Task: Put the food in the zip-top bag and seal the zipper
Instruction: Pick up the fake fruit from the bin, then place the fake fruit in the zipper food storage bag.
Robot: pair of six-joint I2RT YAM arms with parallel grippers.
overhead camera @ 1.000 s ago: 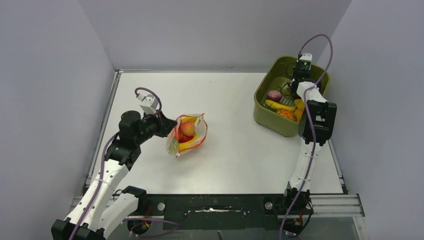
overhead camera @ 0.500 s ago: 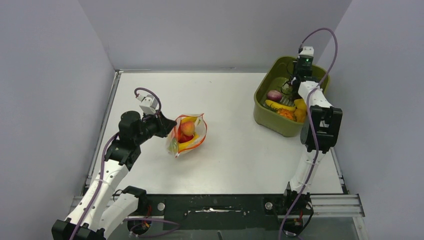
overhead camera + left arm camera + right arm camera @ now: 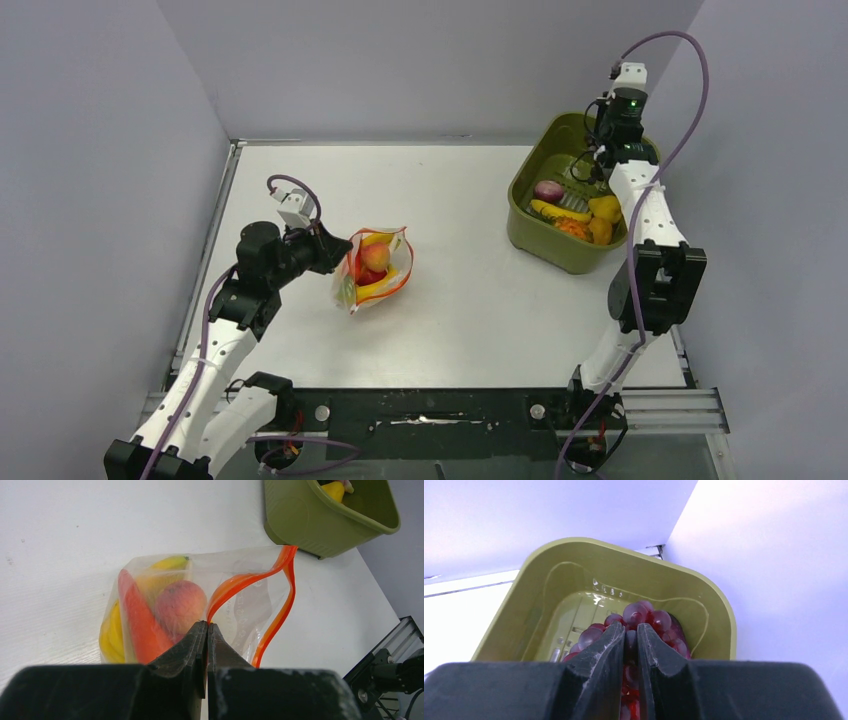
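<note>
Right gripper (image 3: 630, 632) has lifted over the bin (image 3: 539, 595), jaws nipped on red grapes (image 3: 649, 617) — transfer due; left gripper (image 3: 206, 625) clamps the zipper (image 3: 227, 586) of the zip-top bag (image 3: 250, 610).

Olive-green plastic bin (image 3: 532, 238): rectangular, rounded corners, ribbed floor, upright at the far right of the surface, just beside the right wall (image 3: 770, 250)

Surface (image 3: 470, 190): white, flat and matte, with a few faint specks in the left wrist view

Enclosure: plain pale grey back wall (image 3: 420, 60) and left wall (image 3: 90, 200), unmarked

Metal edge strip (image 3: 214, 240): runs along the surface's left side

Near edge: black base plate (image 3: 430, 410), with a slotted aluminium rail (image 3: 668, 405) at its right end
</note>
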